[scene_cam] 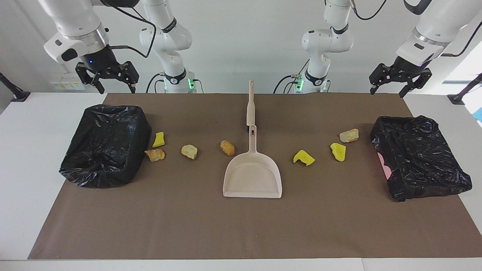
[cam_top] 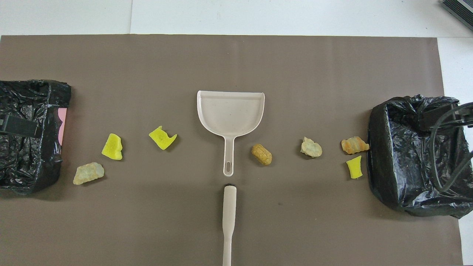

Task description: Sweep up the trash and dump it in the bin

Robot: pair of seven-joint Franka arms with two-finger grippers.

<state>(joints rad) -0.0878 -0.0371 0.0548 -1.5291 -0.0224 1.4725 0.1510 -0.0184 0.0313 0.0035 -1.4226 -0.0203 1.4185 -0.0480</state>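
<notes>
Several trash lumps lie in a row across the brown mat. Toward the right arm's end lie a yellow chunk (scene_cam: 159, 139), an orange piece (scene_cam: 154, 154), a tan piece (scene_cam: 189, 151) and a brown piece (scene_cam: 227, 148). Toward the left arm's end lie two yellow chunks (scene_cam: 303, 157) (scene_cam: 338, 151) and a tan piece (scene_cam: 349, 135). A black-bagged bin stands at each end (scene_cam: 105, 150) (scene_cam: 418, 162). My right gripper (scene_cam: 116, 89) hangs open and empty, high over its bin. My left gripper (scene_cam: 388, 91) hangs open and empty, high over the other bin.
A beige dustpan (scene_cam: 253, 177) lies at the mat's middle, its handle pointing to the robots. A beige brush (scene_cam: 250, 105) lies in line with it, nearer to the robots. The brown mat (scene_cam: 241, 226) is bare farther out than the trash.
</notes>
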